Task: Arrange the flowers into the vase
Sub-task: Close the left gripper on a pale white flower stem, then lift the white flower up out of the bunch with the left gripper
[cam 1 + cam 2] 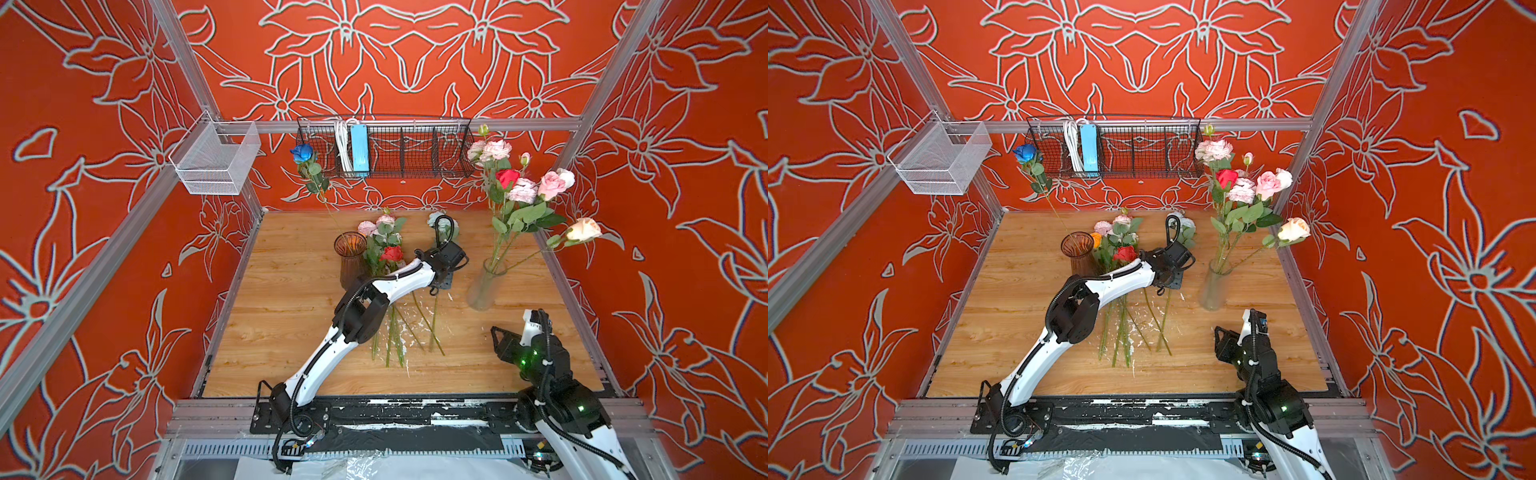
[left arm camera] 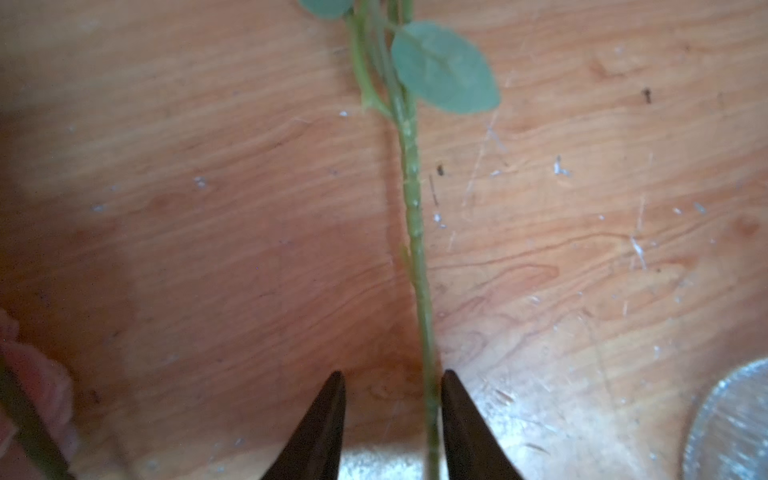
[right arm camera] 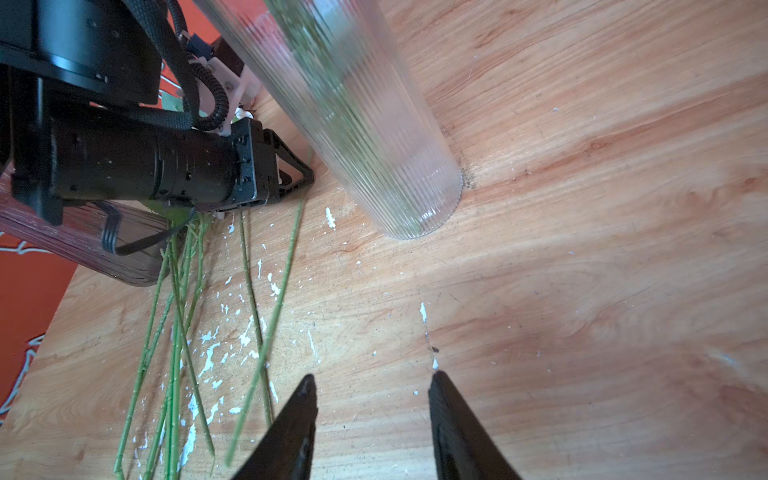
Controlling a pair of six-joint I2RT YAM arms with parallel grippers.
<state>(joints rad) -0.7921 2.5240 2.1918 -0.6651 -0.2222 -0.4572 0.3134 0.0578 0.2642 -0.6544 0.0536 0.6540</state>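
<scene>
Straddling 1 thin green flower stem (image 2: 415,232) near the clear ribbed glass vase (image 3: 374,124), my left gripper (image 2: 392,372) stands unclamped; my right gripper (image 3: 372,374), near that vase, gapes empty.

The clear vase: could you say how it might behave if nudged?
The clear vase is tall and narrow, with flowers leaning out above, so it probably tips easily. Its ribbed wall looks like glass, likely fragile.

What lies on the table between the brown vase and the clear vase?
Loose flowers lie there, stems toward the robot, with the left claw over one stem. Both top views show it.
</scene>
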